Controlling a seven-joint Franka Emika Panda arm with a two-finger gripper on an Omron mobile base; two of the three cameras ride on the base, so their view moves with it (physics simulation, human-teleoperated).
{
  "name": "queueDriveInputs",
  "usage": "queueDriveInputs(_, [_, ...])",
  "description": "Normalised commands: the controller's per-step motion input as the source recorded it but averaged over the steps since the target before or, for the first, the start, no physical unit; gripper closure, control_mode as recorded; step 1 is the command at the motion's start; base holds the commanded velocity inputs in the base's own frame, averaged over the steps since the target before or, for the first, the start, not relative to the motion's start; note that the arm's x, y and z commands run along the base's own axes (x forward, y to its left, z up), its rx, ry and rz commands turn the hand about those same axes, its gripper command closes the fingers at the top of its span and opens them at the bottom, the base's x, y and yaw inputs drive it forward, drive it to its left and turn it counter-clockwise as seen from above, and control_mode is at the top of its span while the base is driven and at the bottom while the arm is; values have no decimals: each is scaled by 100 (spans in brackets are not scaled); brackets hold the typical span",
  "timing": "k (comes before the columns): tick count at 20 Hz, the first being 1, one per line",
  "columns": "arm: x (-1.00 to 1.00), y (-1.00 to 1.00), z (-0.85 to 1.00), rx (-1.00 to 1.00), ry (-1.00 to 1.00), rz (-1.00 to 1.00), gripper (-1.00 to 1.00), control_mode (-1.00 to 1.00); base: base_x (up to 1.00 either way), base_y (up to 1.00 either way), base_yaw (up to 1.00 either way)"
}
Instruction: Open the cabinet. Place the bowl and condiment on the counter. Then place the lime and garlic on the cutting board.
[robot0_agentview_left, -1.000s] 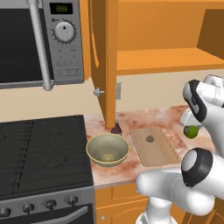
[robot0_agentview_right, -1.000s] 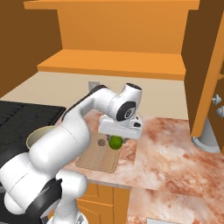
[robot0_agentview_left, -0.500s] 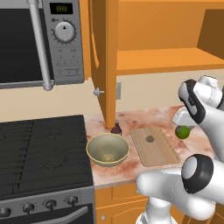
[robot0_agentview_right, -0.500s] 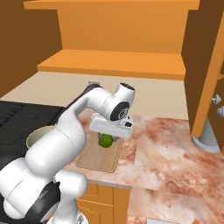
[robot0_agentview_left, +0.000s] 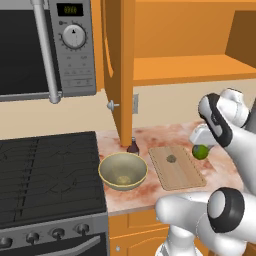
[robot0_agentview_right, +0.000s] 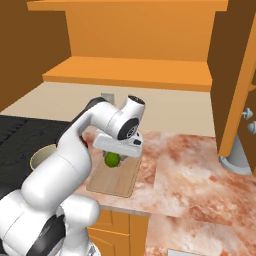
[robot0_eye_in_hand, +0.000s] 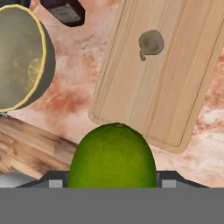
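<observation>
A: Hidden stuff?
B: Condiment (robot0_agentview_left: 133, 146) label unreadable, partly behind bowl. Tool (robot0_eye_in_hand: 113, 181) fingertips hidden by the lime (robot0_eye_in_hand: 112, 156) it grips.
A: Layout?
B: Bowl (robot0_agentview_left: 123, 171) at 9 o'clock of cutting board (robot0_agentview_left: 176, 166), garlic (robot0_eye_in_hand: 151, 44) on board, marbled desk (robot0_agentview_right: 200, 175) under all.
</observation>
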Motion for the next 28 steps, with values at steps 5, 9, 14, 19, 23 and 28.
queueDriveInputs(5, [0,28,-18,0,-3,0,100,-100,0,0,0])
queueDriveInputs(9, [0,12,-42,0,-6,0,100,-100,0,0,0])
queueDriveInputs(14, [0,7,-38,0,-3,0,100,-100,0,0,0])
queueDriveInputs(19, [4,0,-17,0,-3,0,100,-100,0,0,0])
queueDriveInputs(23, [20,0,-2,0,-4,0,100,-100,0,0,0])
queueDriveInputs(28, [29,0,-4,0,-3,0,100,-100,0,0,0])
